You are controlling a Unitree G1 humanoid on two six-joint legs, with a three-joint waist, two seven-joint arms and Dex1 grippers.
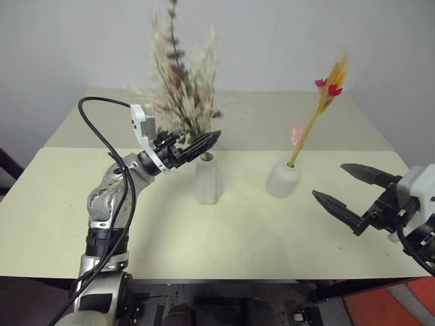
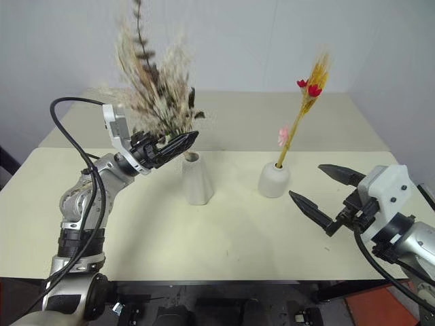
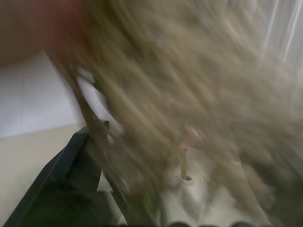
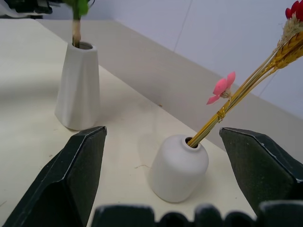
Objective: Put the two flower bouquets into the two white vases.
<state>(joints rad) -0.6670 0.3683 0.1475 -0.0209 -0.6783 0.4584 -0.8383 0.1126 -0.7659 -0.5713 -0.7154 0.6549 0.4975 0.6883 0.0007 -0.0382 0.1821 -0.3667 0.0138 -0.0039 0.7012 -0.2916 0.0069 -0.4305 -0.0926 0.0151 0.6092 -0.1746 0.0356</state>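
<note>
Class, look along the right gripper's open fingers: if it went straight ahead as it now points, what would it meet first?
Probably the squat white vase holding the yellow grass spray: it sits between the right gripper's fingers, though depth is uncertain.

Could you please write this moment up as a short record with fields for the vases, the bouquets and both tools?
tall vase: upright on the table, holding the bushy bouquet
squat vase: upright, holding the thin yellow spray
left tool: open, beside the bushy bouquet's stems just above the tall vase's mouth
right tool: open, holding nothing, apart from the squat vase
</note>
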